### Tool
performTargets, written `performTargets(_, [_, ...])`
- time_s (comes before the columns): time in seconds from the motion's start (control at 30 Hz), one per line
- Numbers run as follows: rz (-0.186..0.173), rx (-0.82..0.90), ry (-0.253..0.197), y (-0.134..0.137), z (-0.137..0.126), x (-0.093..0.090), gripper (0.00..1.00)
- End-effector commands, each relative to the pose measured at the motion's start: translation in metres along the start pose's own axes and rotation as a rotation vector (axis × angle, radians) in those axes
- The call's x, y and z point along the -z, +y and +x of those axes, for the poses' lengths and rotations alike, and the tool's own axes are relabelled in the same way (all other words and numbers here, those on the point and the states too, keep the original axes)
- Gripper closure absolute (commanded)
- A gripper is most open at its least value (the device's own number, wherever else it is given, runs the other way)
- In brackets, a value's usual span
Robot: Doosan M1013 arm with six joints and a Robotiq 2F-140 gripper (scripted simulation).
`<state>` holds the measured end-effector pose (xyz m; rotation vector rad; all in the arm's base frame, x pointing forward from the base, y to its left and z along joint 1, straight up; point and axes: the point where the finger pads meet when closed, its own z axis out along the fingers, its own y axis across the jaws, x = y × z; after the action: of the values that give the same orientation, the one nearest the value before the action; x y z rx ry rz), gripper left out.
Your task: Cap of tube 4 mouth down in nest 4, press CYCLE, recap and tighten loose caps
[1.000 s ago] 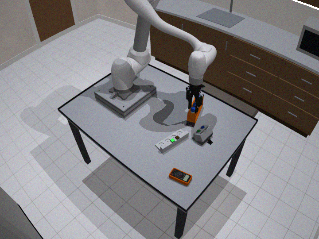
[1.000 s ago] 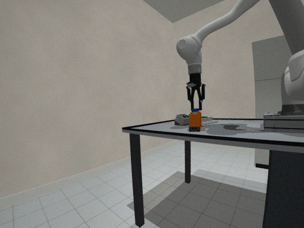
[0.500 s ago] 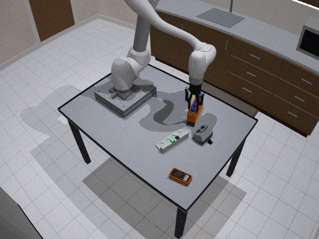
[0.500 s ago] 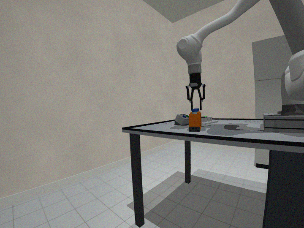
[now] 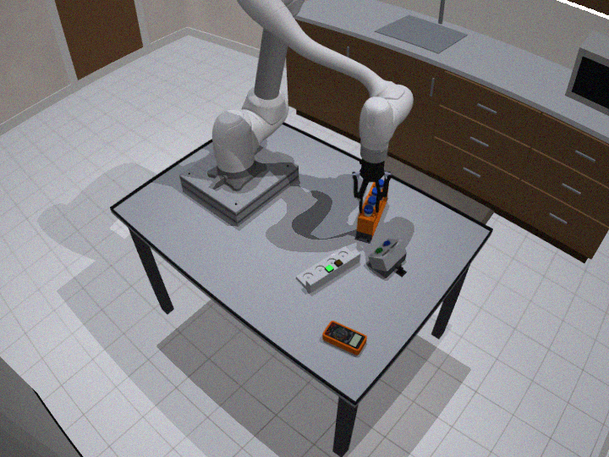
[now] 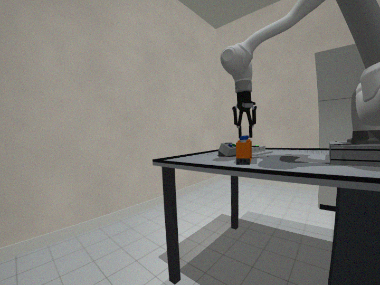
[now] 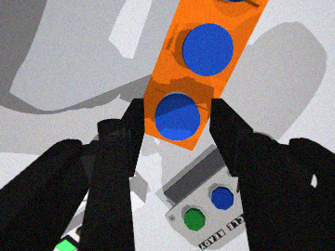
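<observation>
Decapping station [image 5: 368, 222]: an orange rectangular block, smooth-sided, standing on the grey table [image 5: 206, 256]. It is holding a row of tubes, each topped with a round blue cap. In the wrist view 2 caps are showing whole and a 3rd is cut off at the top edge; the tubes themselves are hidden inside the block.

End cap [image 7: 177, 116]: a flat blue disc, sitting on its tube at the station's end nearest the key housing [image 5: 388, 258].

Gripper [image 7: 177, 122]: black, 2-fingered, hanging vertically over that end cap. The fingers are standing apart on either side of it with orange showing between each fingertip and the cap, so the claw is released and grasping nothing.

Key housing: a grey box carrying 1 blue hexagonal key [image 7: 222, 197] and 1 green key [image 7: 194, 218]; its lettering is partly cut off by the finger.

Cap tray [image 5: 328, 267]: a long white strip with round nests, each lying bare, and a lamp [image 5: 329, 268] glowing green.

Multimeter [image 5: 344, 337]: orange casing, lying well apart near the table's edge.
</observation>
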<state>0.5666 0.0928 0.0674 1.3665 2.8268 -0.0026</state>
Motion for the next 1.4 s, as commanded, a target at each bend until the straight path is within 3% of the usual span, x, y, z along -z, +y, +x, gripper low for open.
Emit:
performTargets(0.0, [-0.002, 0.003, 0.002, 0.0003, -0.0001, 0.0006, 0.70])
performTargets(0.47, [-0.002, 0.003, 0.002, 0.0003, -0.0001, 0.0006, 0.70])
performTargets(1.37, [-0.001, -0.783, 0.002, 0.0002, -0.0002, 0.0002, 0.70])
